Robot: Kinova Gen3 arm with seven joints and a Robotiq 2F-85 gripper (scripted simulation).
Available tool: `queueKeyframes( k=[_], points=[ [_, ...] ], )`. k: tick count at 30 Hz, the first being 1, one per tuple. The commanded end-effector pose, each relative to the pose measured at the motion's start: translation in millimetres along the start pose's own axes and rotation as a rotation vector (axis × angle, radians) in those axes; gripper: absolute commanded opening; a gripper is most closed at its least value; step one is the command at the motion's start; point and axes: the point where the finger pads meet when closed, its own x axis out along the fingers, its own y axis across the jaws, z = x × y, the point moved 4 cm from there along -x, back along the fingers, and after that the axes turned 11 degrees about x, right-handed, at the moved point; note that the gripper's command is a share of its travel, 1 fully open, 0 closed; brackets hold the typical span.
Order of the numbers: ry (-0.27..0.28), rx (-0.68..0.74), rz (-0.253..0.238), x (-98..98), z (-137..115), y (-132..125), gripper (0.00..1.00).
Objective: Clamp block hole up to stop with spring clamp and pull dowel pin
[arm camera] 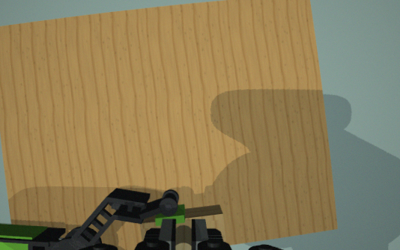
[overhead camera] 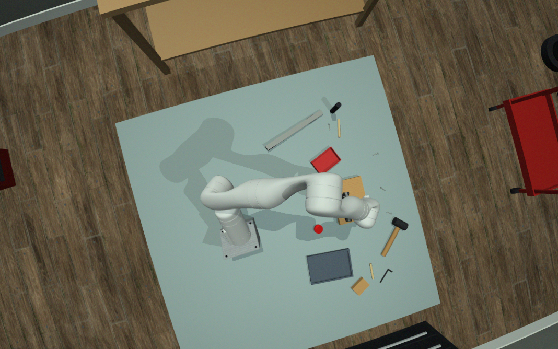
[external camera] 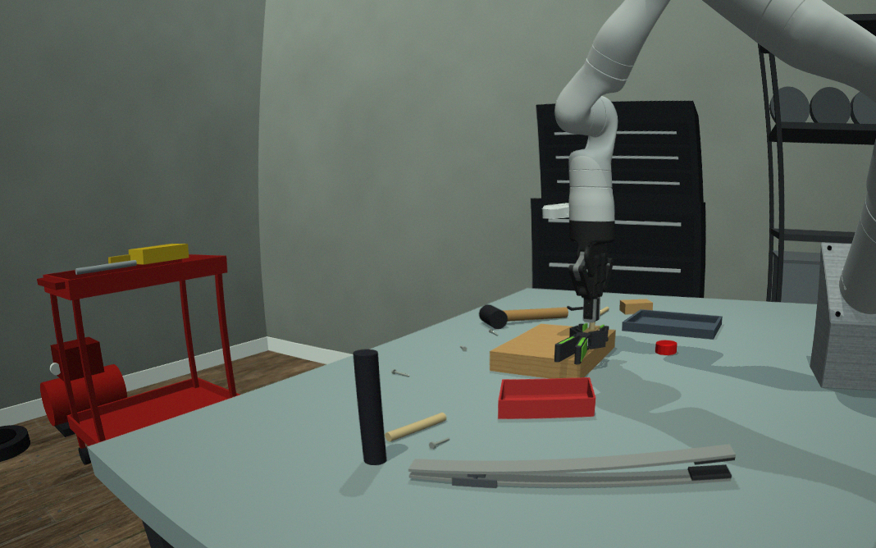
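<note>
The wooden bench board lies on the table right of the arm's base. The black-and-green spring clamp sits at the board's near end, its jaw over the small block, which is mostly hidden. My gripper points straight down right over the clamp's jaw. It is shut on the pale dowel pin, which stands upright between the fingers. In the overhead view the wrist hides the gripper, the block and the pin.
A red tray lies by the board. Also here are a grey tray, a red puck, a mallet, a ruler, an upright black cylinder, loose dowels and scattered screws.
</note>
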Motion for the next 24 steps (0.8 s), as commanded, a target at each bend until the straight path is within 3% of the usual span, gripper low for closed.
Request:
queueKeyframes(
  k=[1,24],
  points=[
    [-0.002,0.039,0.000,-2.4,0.5,-2.1,0.10],
    [-0.003,0.275,0.000,-2.6,0.6,-2.2,0.10]
  ],
)
